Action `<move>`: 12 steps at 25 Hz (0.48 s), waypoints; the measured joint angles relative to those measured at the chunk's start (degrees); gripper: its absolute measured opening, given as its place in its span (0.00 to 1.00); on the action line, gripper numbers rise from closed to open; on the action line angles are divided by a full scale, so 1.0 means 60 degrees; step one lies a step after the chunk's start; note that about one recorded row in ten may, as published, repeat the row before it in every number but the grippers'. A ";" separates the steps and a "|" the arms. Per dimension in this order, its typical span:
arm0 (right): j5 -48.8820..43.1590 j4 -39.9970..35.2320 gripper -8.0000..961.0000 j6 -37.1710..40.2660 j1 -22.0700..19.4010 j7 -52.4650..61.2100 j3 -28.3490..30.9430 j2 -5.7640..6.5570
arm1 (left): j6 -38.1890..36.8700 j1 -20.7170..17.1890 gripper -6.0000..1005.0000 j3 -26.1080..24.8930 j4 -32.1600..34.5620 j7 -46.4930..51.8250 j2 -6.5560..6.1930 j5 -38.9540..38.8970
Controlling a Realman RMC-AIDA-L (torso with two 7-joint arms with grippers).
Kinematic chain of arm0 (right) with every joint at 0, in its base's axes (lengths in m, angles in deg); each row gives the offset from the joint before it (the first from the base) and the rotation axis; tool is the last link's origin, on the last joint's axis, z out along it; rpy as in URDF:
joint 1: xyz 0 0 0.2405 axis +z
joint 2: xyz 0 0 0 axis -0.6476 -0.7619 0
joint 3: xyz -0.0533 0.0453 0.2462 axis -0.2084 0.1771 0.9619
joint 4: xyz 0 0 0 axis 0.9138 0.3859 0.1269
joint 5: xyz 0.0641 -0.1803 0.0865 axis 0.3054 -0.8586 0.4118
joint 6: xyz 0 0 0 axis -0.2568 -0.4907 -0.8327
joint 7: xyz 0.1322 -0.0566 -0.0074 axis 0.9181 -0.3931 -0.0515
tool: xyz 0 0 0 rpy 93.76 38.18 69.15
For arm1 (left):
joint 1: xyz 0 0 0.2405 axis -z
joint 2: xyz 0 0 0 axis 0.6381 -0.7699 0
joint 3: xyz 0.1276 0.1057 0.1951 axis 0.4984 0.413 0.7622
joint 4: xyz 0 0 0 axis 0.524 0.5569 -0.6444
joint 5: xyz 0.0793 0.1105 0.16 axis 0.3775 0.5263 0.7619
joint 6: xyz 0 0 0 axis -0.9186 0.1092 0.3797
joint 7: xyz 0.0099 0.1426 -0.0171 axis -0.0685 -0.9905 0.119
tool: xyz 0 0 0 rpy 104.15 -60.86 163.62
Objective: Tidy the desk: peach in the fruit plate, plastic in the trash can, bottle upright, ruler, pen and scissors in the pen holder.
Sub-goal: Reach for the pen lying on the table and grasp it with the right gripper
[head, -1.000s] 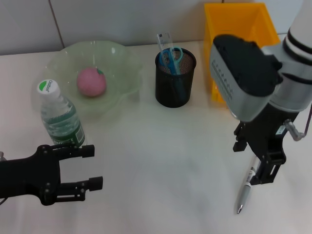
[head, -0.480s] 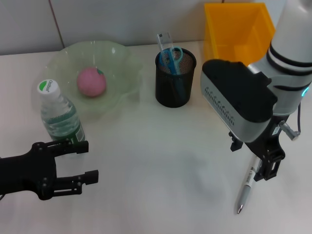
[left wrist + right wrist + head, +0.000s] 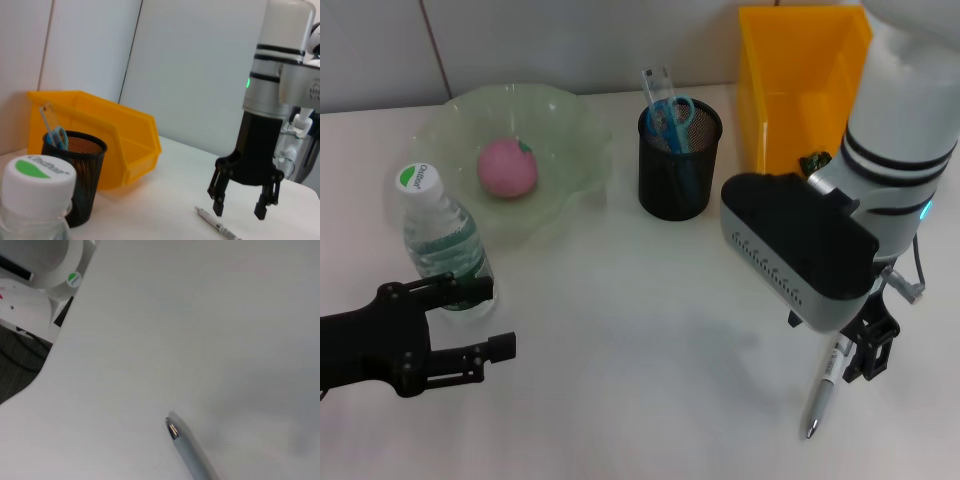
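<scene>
The silver pen (image 3: 823, 392) lies on the table at the front right, its tip also in the right wrist view (image 3: 190, 452). My right gripper (image 3: 867, 352) hangs open just above its upper end, one finger on each side (image 3: 239, 207). The black mesh pen holder (image 3: 678, 165) holds the ruler (image 3: 658, 85) and the blue scissors (image 3: 672, 112). A pink peach (image 3: 507, 167) sits in the green fruit plate (image 3: 560, 120). The bottle (image 3: 445, 240) stands upright at the left. My left gripper (image 3: 492, 318) is open beside its base. A dark crumpled piece, seemingly the plastic (image 3: 813, 160), lies in the yellow trash can (image 3: 800, 80).
The yellow trash can stands at the back right, close behind my right arm. The pen holder is left of it, mid-back. The table's front edge runs close to the pen.
My right arm has swung and sunk, bringing its gripper lower over the pen. The left gripper has moved slightly to the left, toward the bottle.
</scene>
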 joint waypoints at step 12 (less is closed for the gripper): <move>0.0247 0.0161 0.81 -0.0259 -0.0071 -0.0369 -0.0503 -0.0032 | 0.0064 -0.0068 0.76 0.0072 0.0010 0.0012 -0.0009 -0.0145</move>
